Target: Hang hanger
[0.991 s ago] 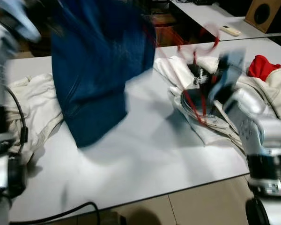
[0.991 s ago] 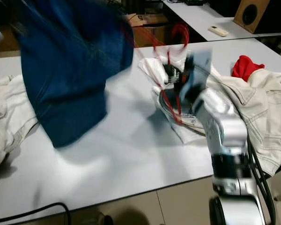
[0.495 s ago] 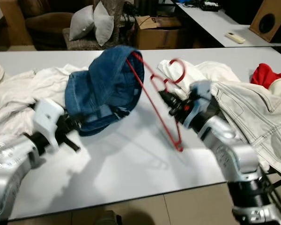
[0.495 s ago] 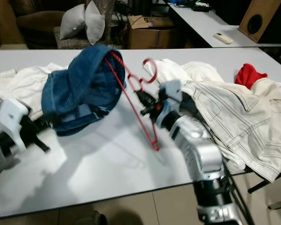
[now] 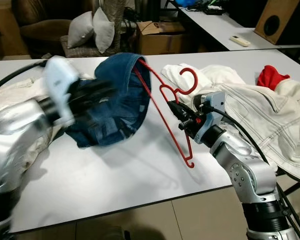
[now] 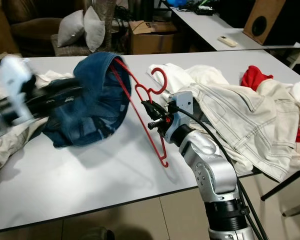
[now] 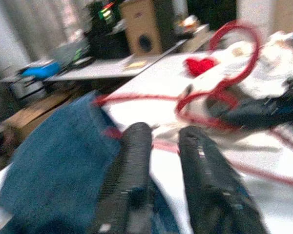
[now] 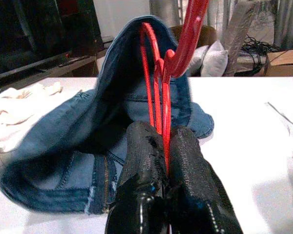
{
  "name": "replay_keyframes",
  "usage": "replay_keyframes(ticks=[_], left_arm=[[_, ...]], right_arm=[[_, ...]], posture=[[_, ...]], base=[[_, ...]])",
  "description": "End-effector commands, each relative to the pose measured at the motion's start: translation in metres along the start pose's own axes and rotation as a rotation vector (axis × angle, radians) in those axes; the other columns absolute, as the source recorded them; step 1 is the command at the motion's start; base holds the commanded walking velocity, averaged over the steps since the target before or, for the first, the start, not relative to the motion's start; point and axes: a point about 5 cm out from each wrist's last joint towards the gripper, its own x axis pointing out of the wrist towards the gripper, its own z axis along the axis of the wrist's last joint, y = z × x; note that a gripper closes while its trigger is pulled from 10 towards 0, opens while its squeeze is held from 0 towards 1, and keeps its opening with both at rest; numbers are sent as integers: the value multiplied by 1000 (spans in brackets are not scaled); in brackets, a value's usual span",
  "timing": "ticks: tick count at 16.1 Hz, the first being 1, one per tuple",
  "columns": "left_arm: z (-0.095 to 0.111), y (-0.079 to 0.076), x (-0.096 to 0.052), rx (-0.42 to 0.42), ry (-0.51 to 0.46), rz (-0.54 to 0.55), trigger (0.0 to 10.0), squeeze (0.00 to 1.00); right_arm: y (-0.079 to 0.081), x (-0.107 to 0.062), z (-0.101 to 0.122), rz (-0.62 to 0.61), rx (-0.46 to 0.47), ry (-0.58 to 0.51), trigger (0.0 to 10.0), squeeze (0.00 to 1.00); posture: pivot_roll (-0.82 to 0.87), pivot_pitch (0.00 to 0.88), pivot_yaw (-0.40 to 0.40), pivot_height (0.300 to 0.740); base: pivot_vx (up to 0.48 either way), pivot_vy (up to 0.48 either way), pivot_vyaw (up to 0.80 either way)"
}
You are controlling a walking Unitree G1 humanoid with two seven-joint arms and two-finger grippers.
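Observation:
A red hanger [image 8: 189, 29] stands tilted above the white table [image 5: 125, 172], its hook uppermost and one shoulder inside a blue denim garment [image 5: 115, 112]. My right gripper [image 5: 175, 109] is shut on the hanger's neck just under the hook; in the right wrist view its fingers [image 8: 141, 161] press together on the red wire. My left gripper [image 7: 163, 134], blurred, is open in front of the denim, and blue cloth shows between its fingers. The garment droops from the hanger's top end to the table.
Cream jeans and white clothes [image 5: 260, 112] with a red cloth [image 5: 270, 77] are heaped on the table's right. More pale clothes lie at the left. Behind are a second table [image 5: 225, 22], a cardboard box [image 5: 162, 40], pillows [image 5: 90, 32] and a speaker [image 5: 285, 20].
My left arm has come down and swung right, up against the denim. The hanger and my right gripper have moved lower; the hook stands a little more upright.

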Motion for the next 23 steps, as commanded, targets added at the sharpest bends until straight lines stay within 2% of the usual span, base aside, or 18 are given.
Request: replay_keyframes(ticks=[1, 2, 4, 6, 8, 9, 10, 11, 12, 14, 15, 17, 18, 19, 21, 23], left_arm=[[-1, 0, 8, -17, 5, -19, 10000, 1000], [-1, 2, 19, 2, 10, -5, 10000, 1000], [-8, 3, 48, 86, 44, 98, 10000, 1000], [-22, -1, 66, 122, 104, 137, 10000, 1000], [-32, 3, 75, 203, 164, 194, 10000, 1000], [-40, 7, 81, 266, 202, 237, 10000, 392], [-42, 7, 85, 259, 197, 249, 10000, 94], [-42, 6, 87, 228, 181, 252, 10000, 0], [-43, 5, 90, 203, 173, 253, 10000, 0], [-56, 13, 87, 418, 265, 332, 10000, 0], [-60, 16, 85, 426, 273, 370, 10000, 0], [-63, 15, 85, 358, 259, 387, 10000, 0], [-62, 9, 87, 259, 226, 376, 10000, 0], [-61, 4, 89, 221, 207, 359, 10000, 0], [-66, -6, 88, 207, 208, 360, 10000, 0], [-71, -8, 84, 260, 235, 373, 10000, 0]], right_arm=[[0, -1, 4, -8, -14, -11, 10000, 0], [0, -2, 5, -6, -14, -13, 10000, 0], [1, -1, 6, 4, -21, -11, 10000, 0], [2, -1, 7, 9, -25, -13, 10000, 0], [2, -2, 8, 9, -26, -14, 10000, 0], [3, -3, 8, 10, -27, -14, 10000, 0], [3, -3, 8, 12, -28, -14, 10000, 0], [3, -4, 8, 11, -29, -14, 10000, 0], [3, -4, 8, 10, -29, -14, 10000, 0], [4, -4, 9, 9, -31, -17, 10000, 0], [4, -4, 9, 11, -31, -17, 10000, 0], [4, -4, 9, 12, -31, -17, 10000, 0], [4, -3, 9, 13, -31, -16, 10000, 0], [4, -3, 9, 14, -31, -14, 10000, 0], [4, -2, 9, 15, -36, -10, 10000, 0], [4, -2, 10, 18, -41, -9, 10000, 0]], posture=[[95, 0, -2, 740], [92, 0, -5, 740], [88, 0, -5, 740], [77, 0, -1, 740], [72, 0, -1, 740], [66, 0, 2, 740], [63, 0, 5, 740], [63, 0, 5, 740], [63, 0, 6, 740], [62, 0, 7, 740], [62, 0, 7, 740], [62, 0, 2, 740], [62, 0, 2, 740], [61, 2, -1, 740], [62, 1, -2, 740], [58, 0, -4, 740]], base=[[0, 0, 0], [0, 0, 0], [0, 0, 0], [0, 0, 0], [0, 0, 0], [0, 0, 0], [0, 0, 0], [0, 0, 0], [0, 0, 0], [0, 0, 0], [0, 0, 0], [0, 0, 0], [0, 0, 0], [0, 0, 0], [0, 0, 0], [0, 0, 0]])
